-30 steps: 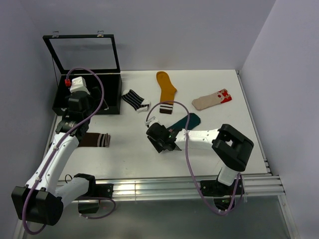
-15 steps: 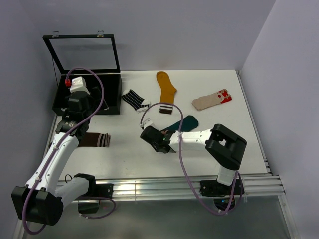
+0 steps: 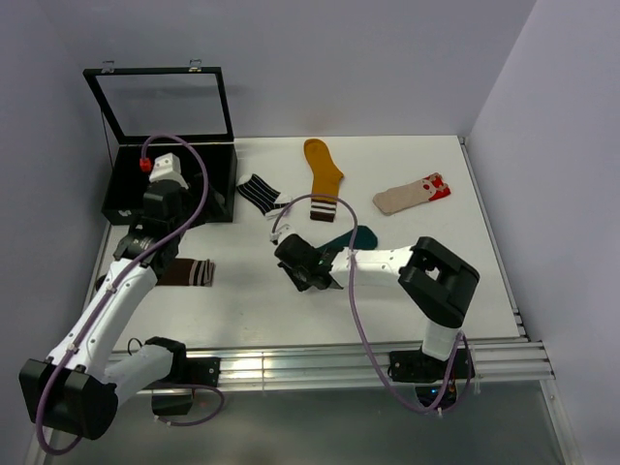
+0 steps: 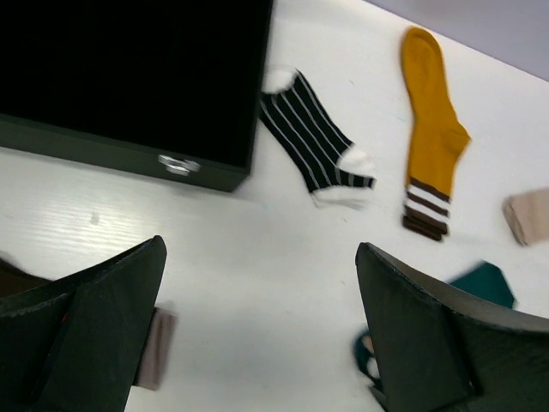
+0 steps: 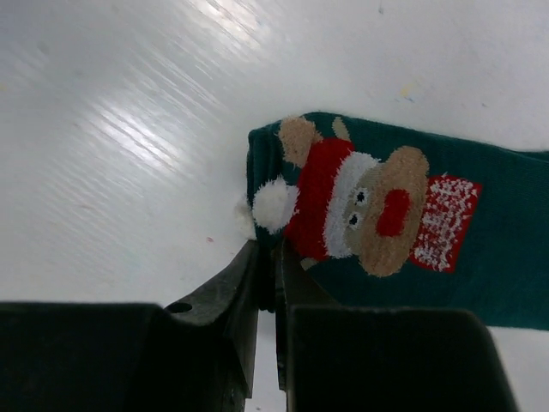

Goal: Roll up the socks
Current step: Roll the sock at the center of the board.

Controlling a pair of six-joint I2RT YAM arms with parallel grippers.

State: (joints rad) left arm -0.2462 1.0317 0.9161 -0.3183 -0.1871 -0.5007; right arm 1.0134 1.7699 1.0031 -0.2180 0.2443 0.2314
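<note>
We see the right gripper (image 5: 269,251) with its jaws closed to a thin slit at one end of the dark teal fabric sock (image 5: 489,283), the one with the red-white Santa-bear figure. We read that as pinched on the hem. That sock lies flat mid-way across the white table (image 3: 252,310).

The left gripper (image 4: 259,247) is spread wide with nothing between the jaws. It hangs over bare table near the front wall of the black open-lid case (image 4: 103,148).

The short black-and-white striped sock (image 4: 310,142) lies flat by the case's right corner. The mustard sock with brown-white striped cuff (image 4: 433,129) is beside it, not touching. The beige sock with red-white end (image 3: 412,196) is far right. The brown stripe-cuffed sock (image 3: 184,273) is partly under the left arm.
</note>
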